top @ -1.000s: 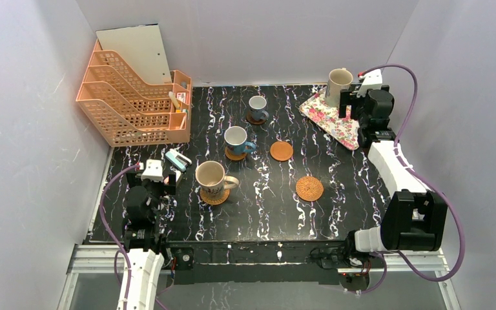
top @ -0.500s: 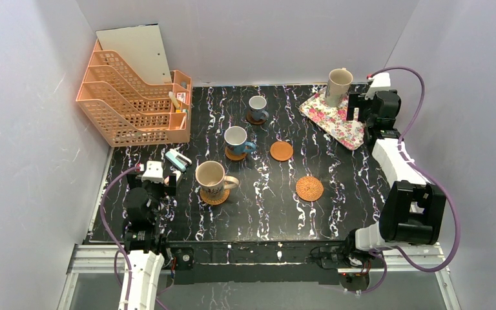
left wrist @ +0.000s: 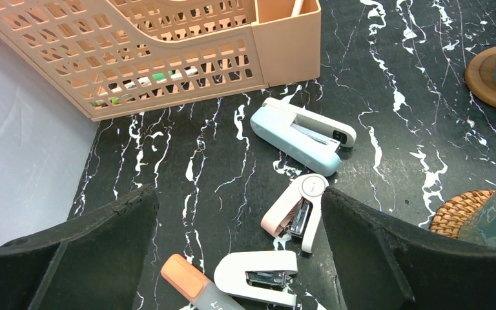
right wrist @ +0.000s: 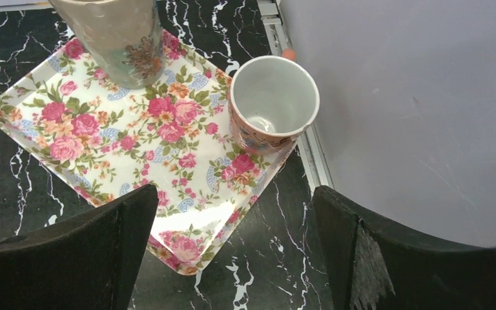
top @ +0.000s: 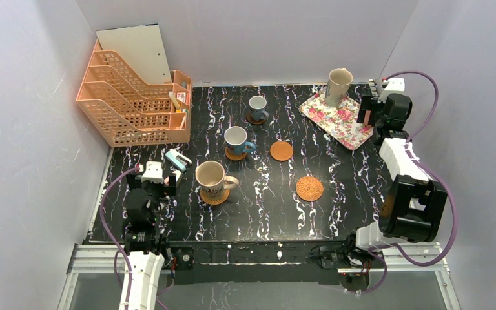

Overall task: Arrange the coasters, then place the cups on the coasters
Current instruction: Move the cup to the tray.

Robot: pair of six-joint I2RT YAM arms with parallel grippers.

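Brownish-orange cup (right wrist: 274,103), standing at a corner of the floral tray (right wrist: 103,148); our right end effector (right wrist: 234,213), fingers spread, hovers above, we judge for pickup.

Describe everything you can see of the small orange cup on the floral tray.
The small orange cup looks like glazed ceramic: brownish-orange outside with a faint pattern, plain white inside, empty. It stands upright, mouth up, on a corner of the floral tray, close to the metal rail at the table's edge. Only a bit of the handle shows from this view, behind the far rim. It stands apart from the large beige mug on the same tray; only the tray touches it.
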